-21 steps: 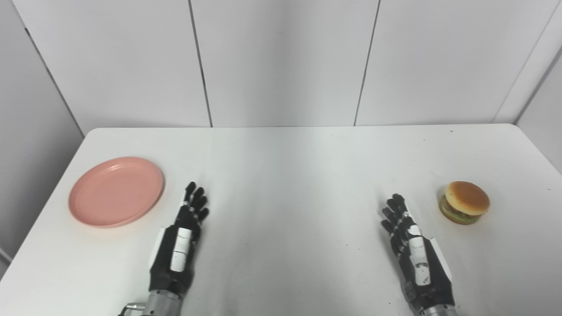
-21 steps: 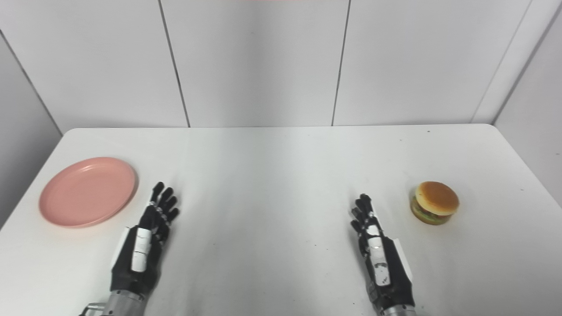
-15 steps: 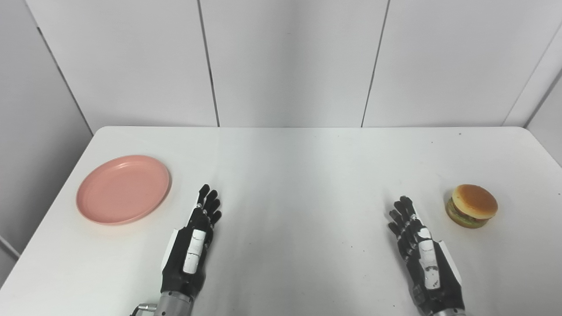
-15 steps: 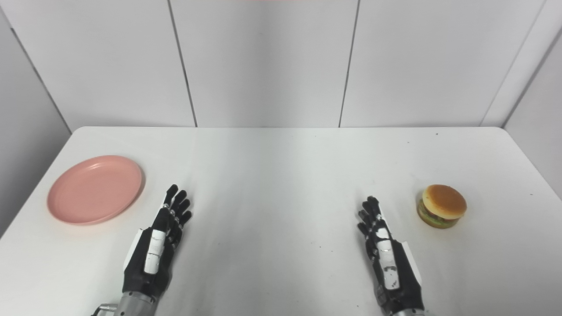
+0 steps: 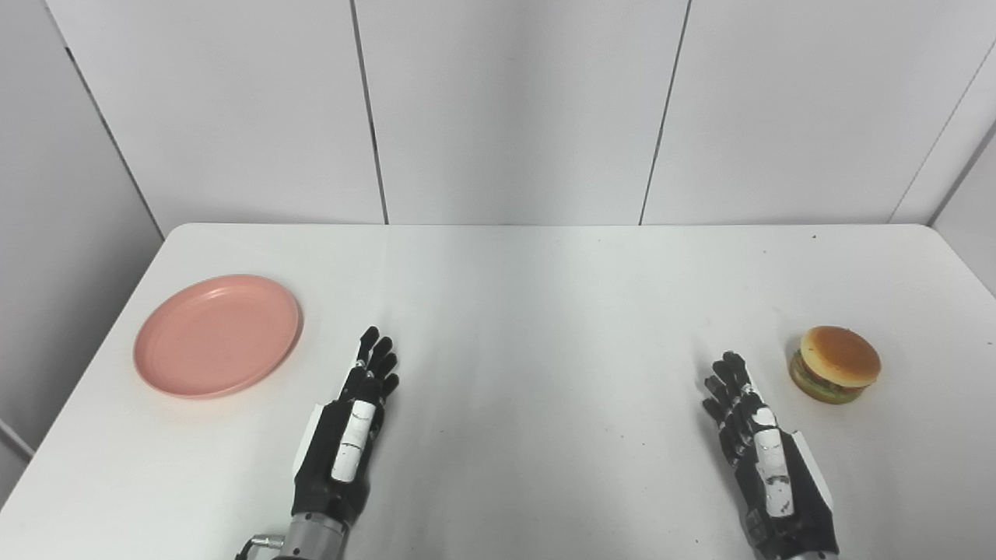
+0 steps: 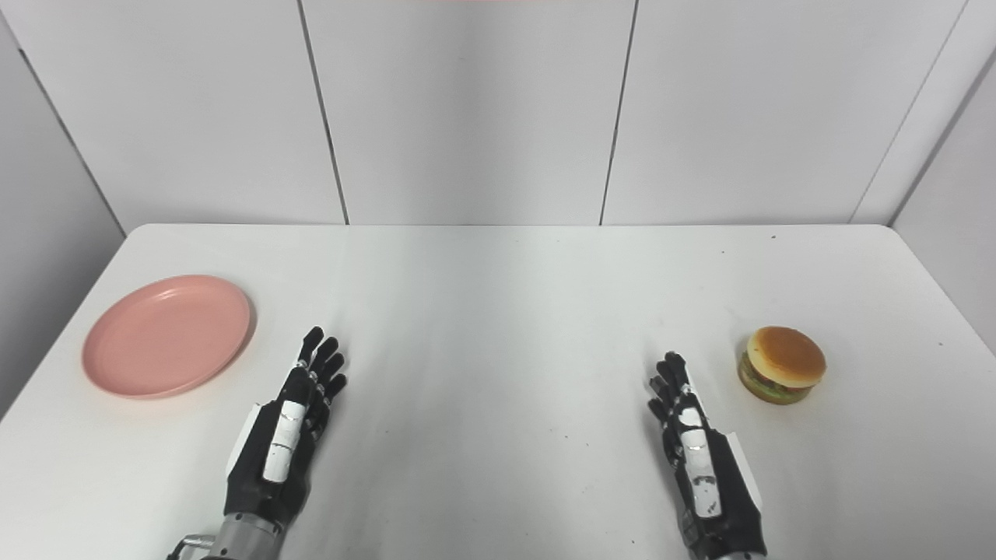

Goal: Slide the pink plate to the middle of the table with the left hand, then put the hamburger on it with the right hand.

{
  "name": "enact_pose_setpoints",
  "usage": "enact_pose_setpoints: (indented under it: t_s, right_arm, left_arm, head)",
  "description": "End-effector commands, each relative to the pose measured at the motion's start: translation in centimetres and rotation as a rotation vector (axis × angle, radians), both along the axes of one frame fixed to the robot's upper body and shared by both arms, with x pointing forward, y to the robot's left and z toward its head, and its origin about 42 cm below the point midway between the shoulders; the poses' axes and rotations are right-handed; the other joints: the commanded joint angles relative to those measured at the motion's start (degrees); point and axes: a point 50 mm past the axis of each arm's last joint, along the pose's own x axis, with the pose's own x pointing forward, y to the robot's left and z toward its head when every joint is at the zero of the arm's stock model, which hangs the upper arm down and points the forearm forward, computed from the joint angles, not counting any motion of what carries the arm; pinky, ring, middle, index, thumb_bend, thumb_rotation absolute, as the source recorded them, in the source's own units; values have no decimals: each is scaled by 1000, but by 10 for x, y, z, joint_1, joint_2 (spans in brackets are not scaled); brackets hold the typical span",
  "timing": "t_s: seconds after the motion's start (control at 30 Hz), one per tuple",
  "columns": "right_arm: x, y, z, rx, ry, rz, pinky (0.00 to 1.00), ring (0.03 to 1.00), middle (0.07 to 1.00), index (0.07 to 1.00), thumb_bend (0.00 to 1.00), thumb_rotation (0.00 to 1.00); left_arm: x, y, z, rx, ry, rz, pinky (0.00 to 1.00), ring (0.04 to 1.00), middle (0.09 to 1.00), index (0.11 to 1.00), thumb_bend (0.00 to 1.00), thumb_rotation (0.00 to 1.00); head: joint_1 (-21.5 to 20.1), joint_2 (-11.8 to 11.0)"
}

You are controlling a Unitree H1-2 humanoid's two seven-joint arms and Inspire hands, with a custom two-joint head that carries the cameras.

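Compared with half a second ago, you will find little changed: the pink plate (image 5: 216, 335) and the hamburger (image 5: 835, 364) lie where they lay. Your left robot hand (image 5: 347, 435) has edged a little nearer the middle of the table (image 5: 529, 295), and your right robot hand (image 5: 766, 467) has drawn back toward you somewhat more. Against the frame before that, the whole picture has shifted, so that is your camera moving, not the things.

From left to right: the plate sits on the left part of the table, near the left edge, with nothing on it. Just to its right, but apart from it, your left robot hand lies low over the table, fingers stretched forward and slightly spread, holding nothing. The middle of the table lies between your two hands. Your right robot hand is likewise stretched out flat with fingers apart and nothing in it. The hamburger stands upright near it, further right, not touching it.

Both wrists are cut off by the bottom edge. You cannot tell whether either palm actually rests on the table, and both thumbs are hard to make out.
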Motion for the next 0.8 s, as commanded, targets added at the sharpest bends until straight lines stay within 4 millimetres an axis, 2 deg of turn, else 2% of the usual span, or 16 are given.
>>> enact_pose_setpoints:
  t_s: [0.0, 0.43, 0.63, 0.77]
  right_arm:
    - [-7, -4, -3, -3, 29, -10, 1000, 1000, 1000, 1000, 804, 1000]
    - [-12, 2, 7, -11, 39, -16, 1000, 1000, 1000, 1000, 772, 1000]
    - [-12, 4, 7, -27, 37, -14, 1000, 1000, 1000, 1000, 795, 1000]
    - [-12, 4, 3, -32, 38, -16, 1000, 1000, 1000, 1000, 798, 1000]
  left_arm:
    - [-2, 0, -3, 3, 14, -1, 1000, 1000, 1000, 1000, 854, 864]
    - [-6, 6, 4, 7, 23, 5, 1000, 1000, 1000, 1000, 851, 845]
    - [-9, 10, 6, 5, 29, 5, 1000, 1000, 1000, 1000, 848, 843]
    - [-11, 9, 2, 3, 36, 7, 995, 1000, 998, 1000, 843, 846]
  head:
    - [-2, 2]
    - [-39, 15]
    - [-49, 16]
    - [-36, -6]
